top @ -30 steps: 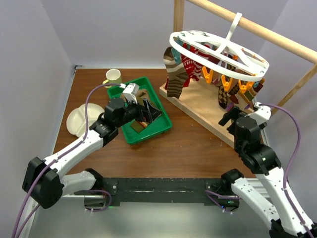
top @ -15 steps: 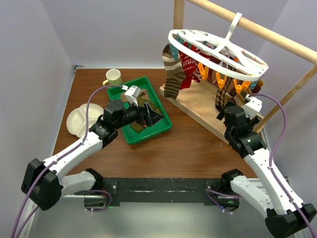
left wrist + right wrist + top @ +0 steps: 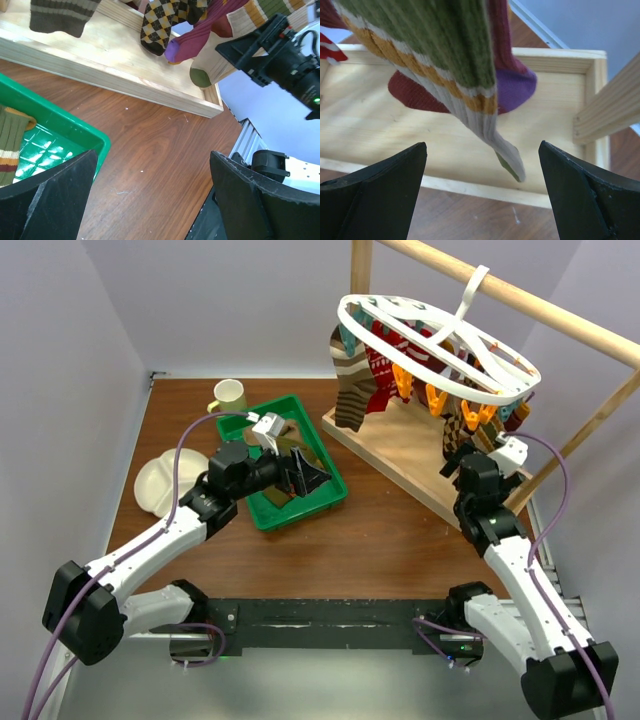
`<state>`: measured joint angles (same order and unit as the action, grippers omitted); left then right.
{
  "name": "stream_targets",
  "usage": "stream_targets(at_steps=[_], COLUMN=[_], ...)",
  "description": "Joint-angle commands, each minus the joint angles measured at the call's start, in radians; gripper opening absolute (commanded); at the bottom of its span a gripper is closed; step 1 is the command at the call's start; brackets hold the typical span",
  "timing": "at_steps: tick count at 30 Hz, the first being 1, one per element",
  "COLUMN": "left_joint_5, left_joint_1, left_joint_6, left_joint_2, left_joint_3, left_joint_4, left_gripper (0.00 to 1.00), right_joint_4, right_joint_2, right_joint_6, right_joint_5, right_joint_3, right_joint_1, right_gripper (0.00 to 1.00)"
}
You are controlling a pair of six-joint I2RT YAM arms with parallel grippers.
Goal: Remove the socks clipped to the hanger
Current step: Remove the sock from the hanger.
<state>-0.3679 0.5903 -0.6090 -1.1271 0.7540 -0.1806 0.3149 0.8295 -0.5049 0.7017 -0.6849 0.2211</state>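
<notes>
- Surface: brown wood-grain table [image 3: 380, 540], boxed in by plain pale lavender walls at the left, back and right.
- Wooden rail stand [image 3: 400, 455] sits at the back right. Its flat base is angled across the table, with an upright post and a slanted top rail.
- The hanger [image 3: 455, 335] hooks onto that rail and hangs tilted above the base, with its orange clips dangling.
- The socks [image 3: 352, 390] are clipped under the ring. A brown striped one hangs at the left end and a cluster at the right end (argyle, maroon and tan-green in the left wrist view [image 3: 160, 25]).
- Left gripper [image 3: 305, 472] hovers over the right side of the green tray [image 3: 300, 512], jaws spread wide with nothing between them [image 3: 152, 155].
- One striped sock [image 3: 10, 145] lies in the tray.
- Right gripper [image 3: 462, 455] is raised just under the right-hand sock cluster, jaws wide apart [image 3: 482, 145].
- A green, orange and cream sock [image 3: 445, 45] hangs into the gap ahead of the right fingers. I cannot tell whether it touches them.
- Left side: a yellow mug [image 3: 230, 395] behind the tray and a white plate [image 3: 160, 480] beside it, close to the left wall.
- Open room: a bare strip of table between the tray and the stand base, plus the near centre in front of both arm bases.
- The right arm works close to the table's right edge, with the stand's diagonal brace just beside it.
</notes>
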Motion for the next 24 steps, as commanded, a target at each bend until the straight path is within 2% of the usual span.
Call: stream_targets(at_steps=[1,6,9,12,13,15,16,18,19,24], left_joint_5=[-0.035,-0.04,-0.042,-0.046,-0.048,-0.049,-0.049,-0.054,-0.057,-0.104], left_joint_1=[0.003,0.003,0.002,0.003,0.003,0.003,0.003,0.003,0.002,0.003], left_joint_6=[0.002,0.005,0.005,0.008,0.006,0.005,0.005,0.003,-0.001,-0.021], left_joint_2=[0.021,0.03,0.033,0.033,0.033,0.033,0.033,0.032,0.032,0.033], left_joint_3=[-0.016,-0.021,-0.019,-0.022,-0.024,-0.025,-0.025,-0.024,-0.025,-0.03], left_joint_4=[-0.069,-0.072,-0.076,-0.079,-0.08,-0.085,-0.086,-0.091,-0.094,-0.132], left_gripper=[1.0,1.0,1.0,0.98,0.98,0.97,0.96,0.95,0.94,0.88], right_joint_4=[-0.29,-0.447,-0.467,-0.467,-0.462,-0.445,-0.435,-0.396,-0.378,-0.318], right_joint_2=[-0.035,-0.055,-0.052,-0.058,-0.062,-0.079,-0.084,-0.095,-0.098,-0.171], right_joint_6=[0.031,0.058,0.063,0.06,0.057,0.045,0.04,0.034,0.028,0.026], right_joint_5=[-0.002,0.015,0.007,-0.007,-0.011,-0.033,-0.047,-0.1,-0.132,-0.376], right_joint_3=[0.1,0.188,0.202,0.205,0.206,0.203,0.197,0.176,0.17,0.153], right_joint_1=[-0.008,-0.009,-0.009,-0.009,-0.009,-0.009,-0.009,-0.009,-0.008,-0.009], right_gripper=[0.98,0.98,0.91,0.69,0.44,0.25,0.11,0.01,0.0,0.0])
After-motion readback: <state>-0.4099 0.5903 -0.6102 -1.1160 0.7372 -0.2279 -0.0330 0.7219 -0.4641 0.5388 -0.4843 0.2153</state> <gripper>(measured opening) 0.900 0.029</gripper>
